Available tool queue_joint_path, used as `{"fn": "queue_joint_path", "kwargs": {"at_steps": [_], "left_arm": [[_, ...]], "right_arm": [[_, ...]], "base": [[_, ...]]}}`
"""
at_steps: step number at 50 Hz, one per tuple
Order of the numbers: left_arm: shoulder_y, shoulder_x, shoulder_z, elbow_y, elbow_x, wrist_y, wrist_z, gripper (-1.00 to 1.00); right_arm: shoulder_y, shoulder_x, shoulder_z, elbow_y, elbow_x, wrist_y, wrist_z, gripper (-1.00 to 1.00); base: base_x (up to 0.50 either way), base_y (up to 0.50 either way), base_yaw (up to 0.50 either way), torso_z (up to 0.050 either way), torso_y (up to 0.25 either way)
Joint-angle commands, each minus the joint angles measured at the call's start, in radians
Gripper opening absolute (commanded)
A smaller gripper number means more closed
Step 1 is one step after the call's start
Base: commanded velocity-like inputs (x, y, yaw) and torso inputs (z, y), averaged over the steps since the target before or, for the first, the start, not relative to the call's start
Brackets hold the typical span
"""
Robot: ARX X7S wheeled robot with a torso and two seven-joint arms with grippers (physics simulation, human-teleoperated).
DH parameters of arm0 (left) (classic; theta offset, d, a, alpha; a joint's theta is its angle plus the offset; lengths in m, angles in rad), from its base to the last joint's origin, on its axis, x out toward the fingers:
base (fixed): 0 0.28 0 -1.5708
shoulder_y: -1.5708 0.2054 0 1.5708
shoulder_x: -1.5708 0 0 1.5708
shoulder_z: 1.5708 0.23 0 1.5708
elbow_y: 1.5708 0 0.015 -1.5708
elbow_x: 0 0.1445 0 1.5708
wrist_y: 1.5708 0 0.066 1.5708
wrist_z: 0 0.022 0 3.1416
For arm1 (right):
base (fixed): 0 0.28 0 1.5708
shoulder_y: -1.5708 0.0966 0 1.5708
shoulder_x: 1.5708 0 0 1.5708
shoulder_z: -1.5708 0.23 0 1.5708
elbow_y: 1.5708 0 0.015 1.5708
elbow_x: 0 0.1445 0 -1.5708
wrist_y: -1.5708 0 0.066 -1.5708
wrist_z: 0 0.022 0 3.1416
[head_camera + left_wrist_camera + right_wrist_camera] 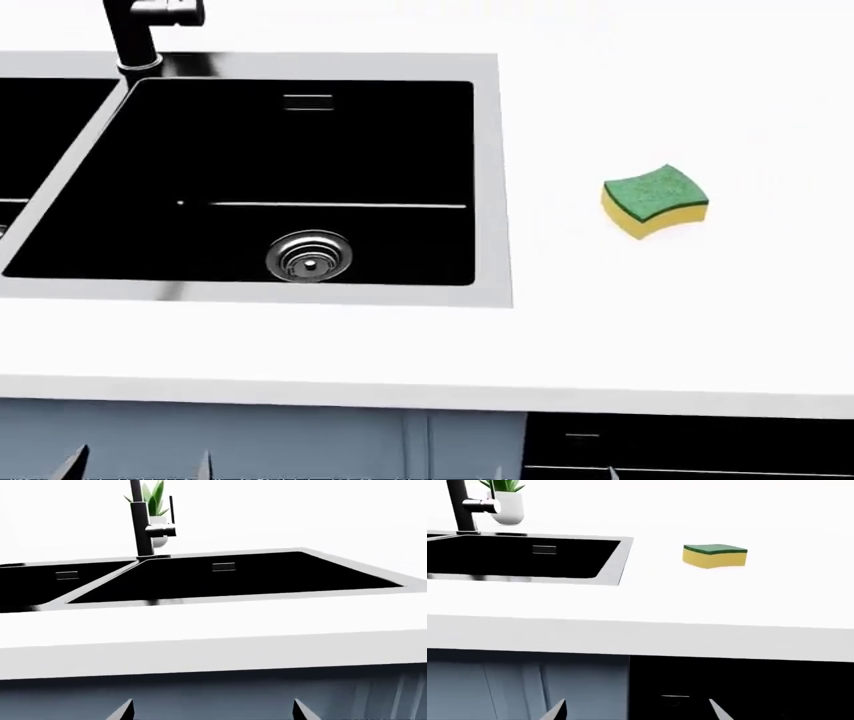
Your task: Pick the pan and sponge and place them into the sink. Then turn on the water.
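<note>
From the left wrist view, the sink (233,577) lay set into the white surface (200,630), its two glossy black basins divided by a steel strip, with a dark faucet (143,525) rising at the back edge between them and a small potted plant (155,505) just behind it. The left gripper (213,711) hung below the front edge of the surface, before the blue-grey cabinet face, and only the two dark tips of its jaws showed, standing well apart, spread with nothing between them. From the head view, the nearer basin showed its round steel drain (310,256) toward the front, and the sponge (654,205) sat green face up on the surface, well apart from the sink's steel rim on its right side; no pan was to be seen here. Dark jaw tips poked up at the bottom edge, too little to judge by. From the right wrist view, the sponge (715,556) rested flat on the surface beyond the corner of the sink (527,560), the faucet (464,507) and plant (506,502) behind. The right gripper (634,711) was low in front of the cabinet, its jaw tips likewise spread and holding nothing.
</note>
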Motion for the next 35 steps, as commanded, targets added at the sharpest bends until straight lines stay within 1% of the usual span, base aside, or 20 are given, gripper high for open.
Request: {"fn": "queue_joint_path", "kwargs": {"at_steps": [1,2,5,8,9,12,13,16,19,22,25,27,30,32,33,34,35], "left_arm": [[-0.007,-0.002,0.008,-0.004,-0.008,-0.019,-0.011,1.0],[-0.003,-0.001,-0.001,0.005,-0.035,-0.021,-0.003,1.0],[0.005,-0.008,0.003,0.014,-0.029,-0.017,-0.005,1.0],[0.011,-0.013,-0.005,0.04,-0.055,-0.052,-0.003,1.0],[0.011,-0.018,-0.009,0.062,-0.082,-0.089,0.006,1.0],[-0.012,-0.02,-0.009,0.089,-0.081,-0.128,-0.007,1.0],[-0.014,-0.025,0.014,0.113,-0.059,-0.146,-0.007,1.0],[-0.013,-0.024,0.025,0.178,-0.065,-0.206,-0.017,1.0],[-0.027,-0.027,0.041,0.267,-0.07,-0.298,-0.028,1.0],[-0.042,-0.038,0.031,0.367,-0.088,-0.371,-0.041,1.0],[-0.073,-0.05,0.018,0.47,-0.119,-0.477,-0.048,1.0],[-0.109,-0.064,0.008,0.539,-0.141,-0.569,-0.054,1.0],[-0.166,-0.076,-0.028,0.609,-0.181,-0.661,-0.062,1.0],[-0.216,-0.098,-0.064,0.67,-0.232,-0.767,-0.058,1.0],[-0.251,-0.108,-0.081,0.691,-0.253,-0.823,-0.06,1.0],[-0.266,-0.115,-0.081,0.698,-0.257,-0.843,-0.06,1.0],[-0.319,-0.111,-0.114,0.722,-0.304,-0.922,-0.061,1.0]], "right_arm": [[-0.001,0.003,-0.01,-0.006,0.005,0.0,0.01,1.0],[0.004,0.005,-0.014,-0.003,-0.005,0.023,0.018,1.0],[0.001,0.006,-0.018,-0.022,-0.004,0.019,0.019,1.0],[-0.01,0.009,-0.011,-0.07,-0.002,0.044,0.037,1.0],[-0.016,0.014,-0.008,-0.107,-0.005,0.068,0.049,1.0],[-0.01,0.019,-0.01,-0.136,-0.002,0.101,0.053,1.0],[-0.003,0.022,-0.014,-0.154,-0.006,0.128,0.057,1.0],[0.024,0.036,-0.012,-0.25,0.002,0.23,0.064,1.0],[0.075,0.046,-0.015,-0.332,0.021,0.338,0.058,1.0],[0.096,0.051,0.0,-0.375,0.044,0.387,0.059,1.0],[0.108,0.066,0.028,-0.476,0.073,0.454,0.069,1.0],[0.144,0.087,0.049,-0.575,0.088,0.572,0.091,1.0],[0.189,0.111,0.092,-0.661,0.131,0.669,0.092,1.0],[0.249,0.139,0.131,-0.731,0.174,0.784,0.088,1.0],[0.273,0.14,0.175,-0.757,0.227,0.791,0.06,1.0],[0.308,0.161,0.181,-0.78,0.231,0.87,0.077,1.0],[0.329,0.17,0.194,-0.793,0.247,0.896,0.071,1.0]], "base": [[0.0,0.0,0.0,0.0,0.0],[0.0,0.0,0.0,0.0,0.0],[0.0,0.0,0.0,0.0,0.0],[0.0,0.0,0.0,0.0,0.0],[0.0,0.0,0.0,0.0,0.0],[0.0,0.0,0.0,0.0,0.0],[0.0,0.0,0.0,0.0,0.0],[0.0,0.0,0.0,0.0,0.0],[0.0,0.0,0.0,0.0,0.0],[0.0,0.0,0.0,0.0,0.0],[0.0,0.0,0.0,0.0,0.0],[0.0,0.0,0.0,0.0,0.0],[0.0,0.0,0.0,0.0,0.0],[0.0,0.0,0.0,0.0,0.0],[0.0,0.0,0.0,0.0,0.0],[0.0,0.0,0.0,0.0,0.0],[0.0,0.0,0.0,0.0,0.0]]}}
